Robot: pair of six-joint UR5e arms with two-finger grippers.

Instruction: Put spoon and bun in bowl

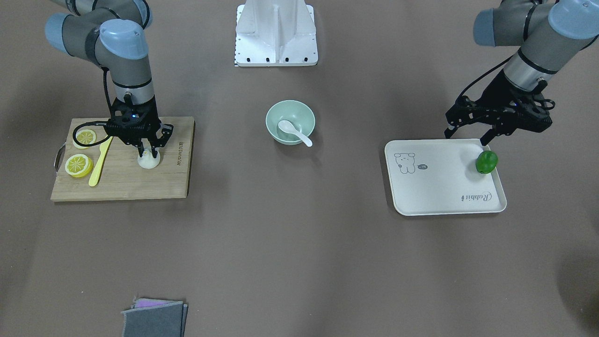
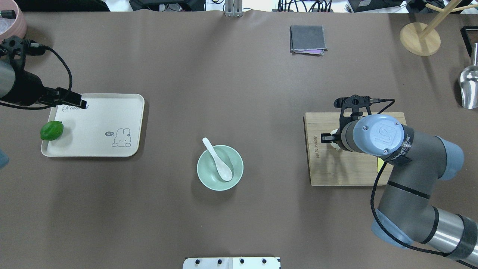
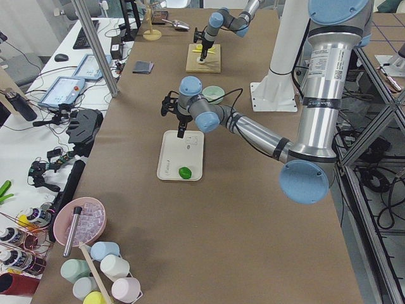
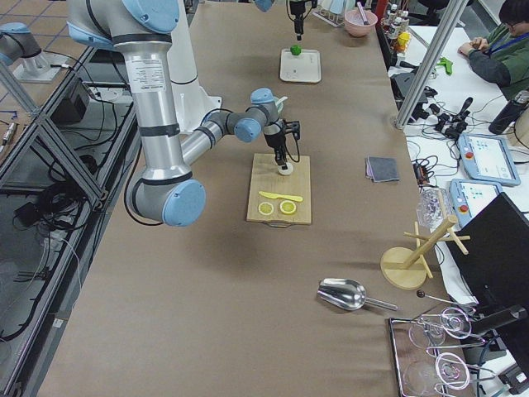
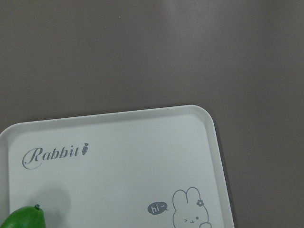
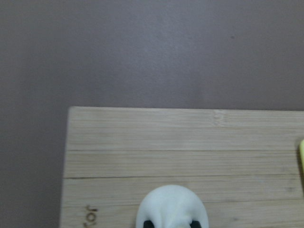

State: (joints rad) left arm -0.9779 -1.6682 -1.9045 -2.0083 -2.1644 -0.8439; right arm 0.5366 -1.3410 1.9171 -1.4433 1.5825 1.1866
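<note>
The white spoon [image 1: 292,131] lies in the mint-green bowl [image 1: 270,122] at the table's middle, with its handle over the rim; both also show in the overhead view, the spoon [image 2: 218,160] in the bowl [image 2: 202,172]. The white bun [image 1: 149,161] sits on the wooden cutting board [image 1: 131,182]. My right gripper [image 1: 148,153] points straight down with its fingers closed on the bun's top; the right wrist view shows the bun [image 6: 171,204] with both black fingertips pressed into it. My left gripper [image 1: 467,136] is open and empty, above the far edge of the cream tray [image 1: 435,187].
Two lemon slices [image 1: 78,165] and a yellow plastic knife [image 1: 100,161] lie on the board beside the bun. A green lime [image 1: 486,162] sits on the tray. A folded grey cloth [image 1: 154,318] lies at the near edge. The robot's white base [image 1: 276,32] stands behind the bowl.
</note>
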